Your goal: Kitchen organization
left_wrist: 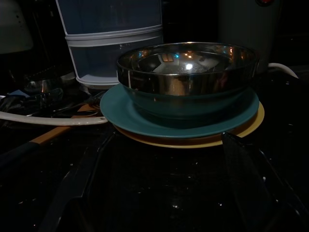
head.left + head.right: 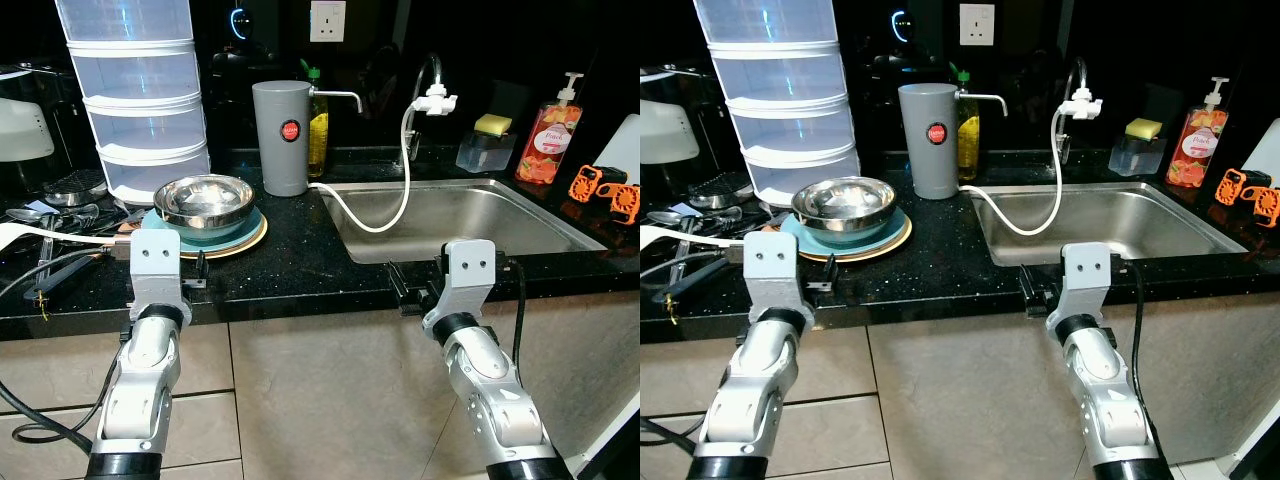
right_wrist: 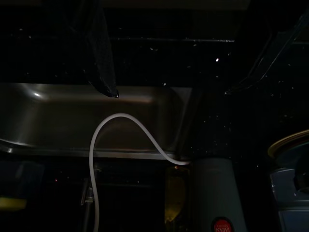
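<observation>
Steel bowl stacked on plates, untouched; left gripper and right gripper held apart, empty; organizing judged unstarted.

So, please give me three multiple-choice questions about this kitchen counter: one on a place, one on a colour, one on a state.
1. Where does the steel bowl rest?
A. in the sink
B. on the teal plate
C. on the clear drawer tower

2. What colour is the soap bottle beside the sink?
A. orange
B. blue
C. white

3. How are the left gripper fingers?
A. shut on the bowl
B. shut on a spoon
C. open, holding nothing

Answers: 1 B, the bowl sits on the teal plate. 2 A, its body is orange. 3 C, the left wrist view shows both fingers spread before the plates.
</observation>
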Available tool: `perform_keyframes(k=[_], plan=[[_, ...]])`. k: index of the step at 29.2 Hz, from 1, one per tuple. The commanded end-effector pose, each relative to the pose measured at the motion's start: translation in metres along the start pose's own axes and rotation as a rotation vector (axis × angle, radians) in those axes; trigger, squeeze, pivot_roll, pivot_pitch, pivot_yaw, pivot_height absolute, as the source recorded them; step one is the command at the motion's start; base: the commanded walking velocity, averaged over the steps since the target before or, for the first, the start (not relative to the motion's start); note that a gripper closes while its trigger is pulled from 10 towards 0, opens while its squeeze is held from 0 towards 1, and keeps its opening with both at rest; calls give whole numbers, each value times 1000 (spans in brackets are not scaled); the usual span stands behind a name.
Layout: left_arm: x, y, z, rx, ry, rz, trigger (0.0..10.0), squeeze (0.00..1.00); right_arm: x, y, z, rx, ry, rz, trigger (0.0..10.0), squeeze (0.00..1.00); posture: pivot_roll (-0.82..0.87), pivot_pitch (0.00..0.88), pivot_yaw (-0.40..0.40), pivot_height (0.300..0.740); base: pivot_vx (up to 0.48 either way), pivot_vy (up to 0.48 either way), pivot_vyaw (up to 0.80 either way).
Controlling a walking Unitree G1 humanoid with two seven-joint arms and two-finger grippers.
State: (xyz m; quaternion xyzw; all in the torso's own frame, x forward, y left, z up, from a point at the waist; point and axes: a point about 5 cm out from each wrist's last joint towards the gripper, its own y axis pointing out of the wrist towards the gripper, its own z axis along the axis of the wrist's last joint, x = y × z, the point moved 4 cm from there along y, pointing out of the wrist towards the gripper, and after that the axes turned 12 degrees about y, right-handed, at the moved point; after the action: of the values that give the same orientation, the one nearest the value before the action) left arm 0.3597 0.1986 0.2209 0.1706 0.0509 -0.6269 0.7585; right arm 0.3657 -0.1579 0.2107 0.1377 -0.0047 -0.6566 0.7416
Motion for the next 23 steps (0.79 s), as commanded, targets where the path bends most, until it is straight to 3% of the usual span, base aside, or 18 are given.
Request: perform_keyframes(k=[1, 8, 23], plan=[[-1, -3, 0, 4, -7, -4, 10000, 0, 6, -3, -2, -9, 12, -19, 10000, 0, 65, 34, -35, 740, 0, 0, 0], [-1, -3, -1, -4, 6, 8, 10000, 0, 4, -3, -3, -11, 19, -15, 10000, 0, 66, 34, -36, 740, 0, 0, 0], [-1, -4, -2, -3, 12, 7, 10000, 0, 4, -3, -5, -14, 21, -14, 10000, 0, 68, 34, -36, 740, 454, 0, 0]])
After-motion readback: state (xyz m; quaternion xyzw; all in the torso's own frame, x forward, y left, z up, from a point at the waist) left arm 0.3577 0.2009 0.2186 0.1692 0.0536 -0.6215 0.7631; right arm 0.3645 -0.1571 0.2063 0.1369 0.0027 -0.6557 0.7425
